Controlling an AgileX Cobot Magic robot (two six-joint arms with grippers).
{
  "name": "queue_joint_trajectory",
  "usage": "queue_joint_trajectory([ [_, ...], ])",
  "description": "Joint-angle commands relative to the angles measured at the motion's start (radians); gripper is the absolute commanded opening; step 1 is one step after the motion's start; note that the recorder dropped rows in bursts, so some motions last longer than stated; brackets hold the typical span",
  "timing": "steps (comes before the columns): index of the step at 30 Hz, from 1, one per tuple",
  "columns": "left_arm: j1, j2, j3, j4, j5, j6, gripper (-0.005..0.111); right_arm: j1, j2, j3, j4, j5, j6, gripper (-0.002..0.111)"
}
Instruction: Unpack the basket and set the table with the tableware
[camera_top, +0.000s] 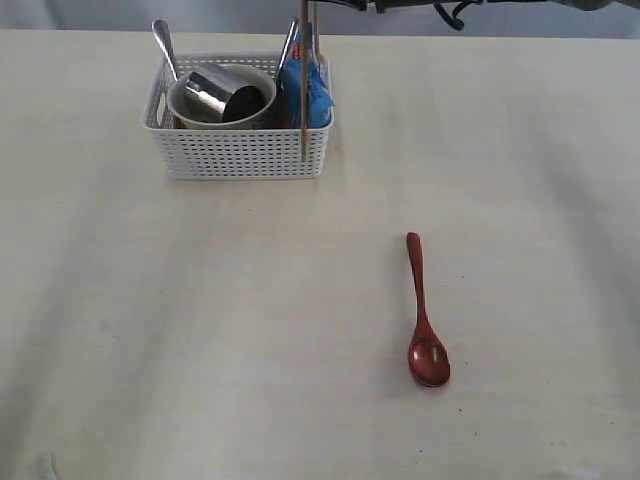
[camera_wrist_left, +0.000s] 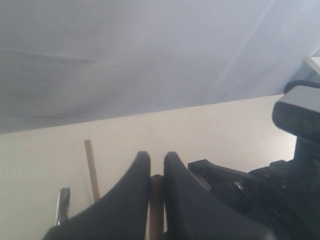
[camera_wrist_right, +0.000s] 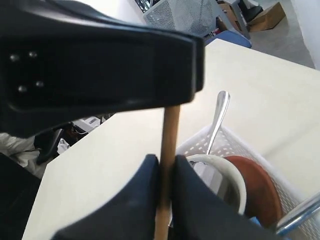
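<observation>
TWO HANDS, ONE CHOPSTICK: the left hand (camera_wrist_left: 156, 161) and the right hand (camera_wrist_right: 166, 162) are both clamped on the same upright chopstick (camera_top: 303, 90) above the white basket (camera_top: 240, 155), which sits at the far end of the tabletop (camera_top: 200, 330).

In the right wrist view the stick runs up from btwn that hand's shut fingers into a black block just above, prob. the left hand. The left wrist view shows its own fingers pinched on a brown shaft, w/ the other arm's dark body close beside. This looks like a hand-over, likely so the stick can go to the right half of the tabletop. There the dark red wooden spoon (camera_top: 424, 320) already lies alone, well apart from the basket.

The chopstick hangs vertical. In the ext. view its lower tip shows against the basket's front wall near the right corner, w/ both hands out of shot above. A second chopstick (camera_wrist_left: 91, 170) stands near the left hand, ungripped.

Inside the basket are a cream bowl (camera_top: 185, 100) w/ the steel cup (camera_top: 225, 92) tipped in it, a reddish-brown plate (camera_wrist_right: 257, 192) beside the bowl, a steel handle (camera_top: 163, 45) sticking up, and a blue chip bag (camera_top: 312, 95) at the right end.
</observation>
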Motion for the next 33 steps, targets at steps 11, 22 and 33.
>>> queue_joint_trajectory([
  [11, 0.022, -0.028, -0.003, 0.011, 0.04, 0.051, 0.045, -0.012, -0.011, -0.006, -0.014, -0.008, 0.025, 0.0],
  [22, 0.092, -0.155, -0.003, 0.136, 0.207, 0.056, 0.045, -0.035, -0.151, -0.006, -0.251, -0.008, 0.273, 0.0],
  [33, 0.103, -0.176, -0.001, 0.194, 0.315, 0.081, 0.045, -0.037, -0.25, -0.006, -0.328, -0.008, 0.472, -0.001],
])
